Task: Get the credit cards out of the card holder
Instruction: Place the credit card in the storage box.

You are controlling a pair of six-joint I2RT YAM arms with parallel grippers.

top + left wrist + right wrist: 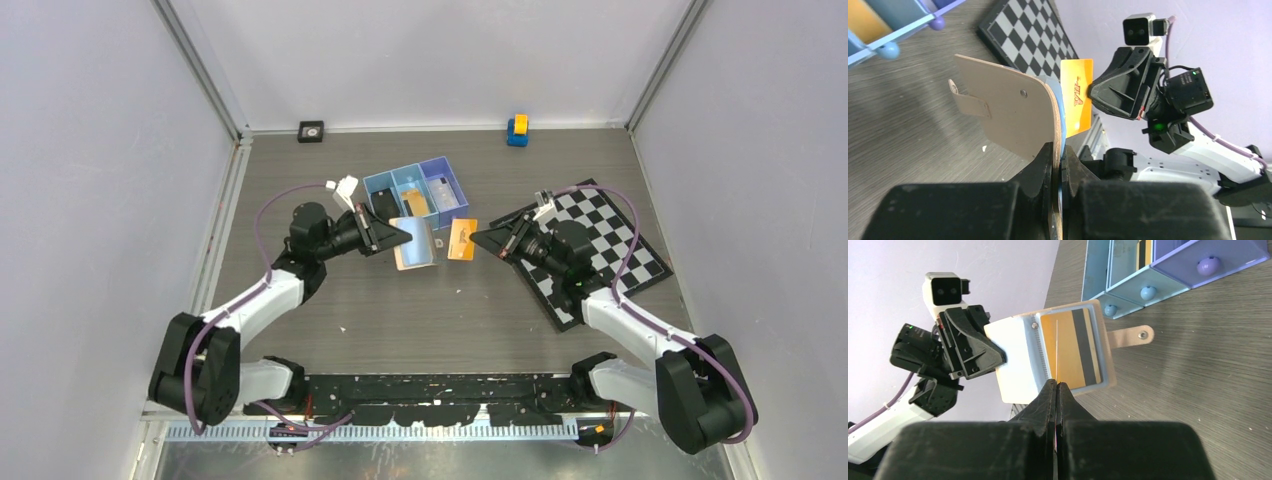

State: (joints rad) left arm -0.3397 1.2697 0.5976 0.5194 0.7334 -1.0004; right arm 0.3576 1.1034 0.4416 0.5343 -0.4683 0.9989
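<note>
My left gripper [403,238] is shut on the tan card holder [415,244] and holds it open above the table. In the left wrist view the jaws [1058,150] pinch its tan flap [1008,107], with the snap tab [969,103] sticking out. My right gripper [478,239] is shut on an orange credit card [462,239] just right of the holder; the card also shows in the left wrist view [1077,95]. The right wrist view shows that card edge-on [1057,352] in my right gripper [1056,385]. Behind it, another orange card with a dark stripe [1075,347] sits in the holder's blue pocket.
A blue three-compartment tray [377,184] stands just behind the holder, with cards in its compartments. A checkered mat [610,240] lies under the right arm. A blue-and-yellow block [517,130] and a small black object [311,131] sit at the back wall.
</note>
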